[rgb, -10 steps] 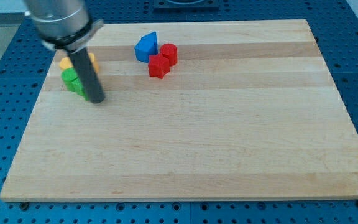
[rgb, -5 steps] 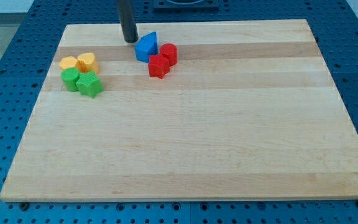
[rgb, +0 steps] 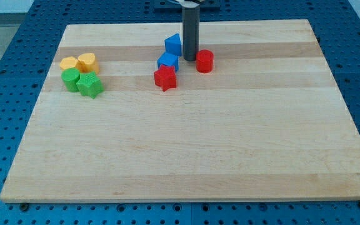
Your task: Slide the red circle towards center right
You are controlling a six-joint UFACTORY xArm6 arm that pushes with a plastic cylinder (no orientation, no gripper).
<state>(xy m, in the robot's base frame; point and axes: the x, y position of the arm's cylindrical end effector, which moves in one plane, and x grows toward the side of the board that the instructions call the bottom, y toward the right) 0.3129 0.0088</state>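
The red circle is a short red cylinder near the view's top middle of the wooden board. My tip is the lower end of a dark upright rod. It stands just left of the red circle, very close to it or touching it. A blue block lies just left of the tip. Another blue block lies up and left of the tip. A red star sits below the lower blue block.
At the view's left stands a cluster: a yellow block, a yellow heart-like block, a green circle and a green star. A blue perforated table surrounds the board.
My tip moved from the green blocks at left, up to the board's top, then right and down between the blue blocks and the red circle. The red circle shifted right; two separate blue blocks now show.
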